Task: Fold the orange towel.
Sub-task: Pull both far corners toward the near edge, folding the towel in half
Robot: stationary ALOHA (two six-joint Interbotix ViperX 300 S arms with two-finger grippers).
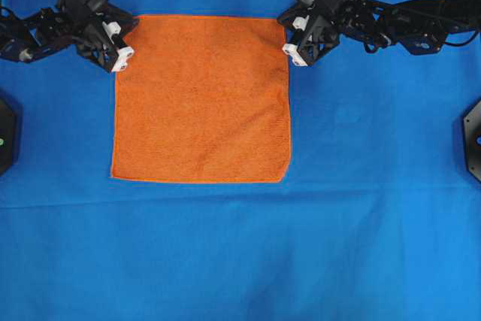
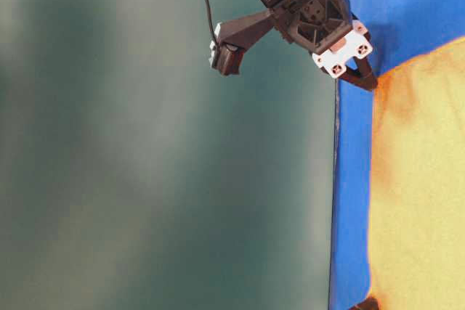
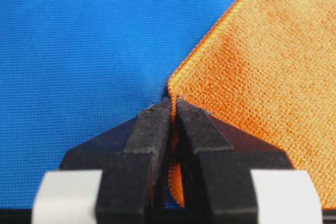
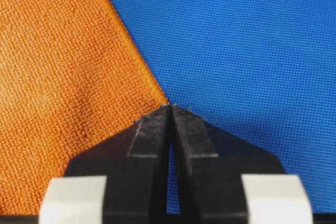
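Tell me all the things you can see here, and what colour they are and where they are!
orange towel: one, bright orange, lying flat and spread out in the middle of the blue cloth.
blue cloth: one, blue, covering the whole table under the towel.
black mounts: two, black, one at each side edge of the overhead view.
left claw: one, black with white blocks, shut on the towel's top-left corner as the overhead view shows it.
right claw: one, black with white blocks, shut at the towel's top-right corner; whether cloth sits between its tips is hard to tell.
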